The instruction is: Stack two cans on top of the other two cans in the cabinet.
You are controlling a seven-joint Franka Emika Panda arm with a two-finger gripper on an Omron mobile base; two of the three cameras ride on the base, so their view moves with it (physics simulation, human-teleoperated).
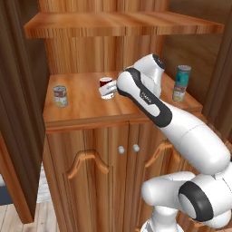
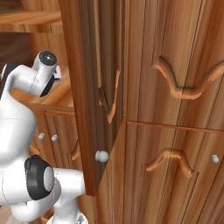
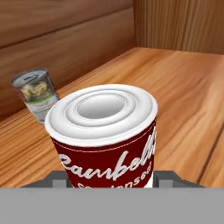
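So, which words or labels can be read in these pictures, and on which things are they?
"Campbell", cut off at the right edge: white script on the dark red can.
Smaller white text below it: partly hidden, not readable.
Black mark on the arm: too small to read.
Labels of the other cans: too blurred.

So the whole place is basically warm brown wood with a streaky grain. In the left base view an upper shelf board [image 1: 122, 23] runs across the top of the frame, with a paneled back wall [image 1: 95, 54] under it. Down in the lower left corner there's a bit of pale plank floor [image 1: 31, 217]. In the right base view a tall wood panel edge [image 2: 83, 96] cuts down the middle with a small round silver knob [image 2: 102, 155] near its bottom, and the right half of the frame is arched-panel fronts [image 2: 183, 78]. Lighting is soft and even, no hard shadows.
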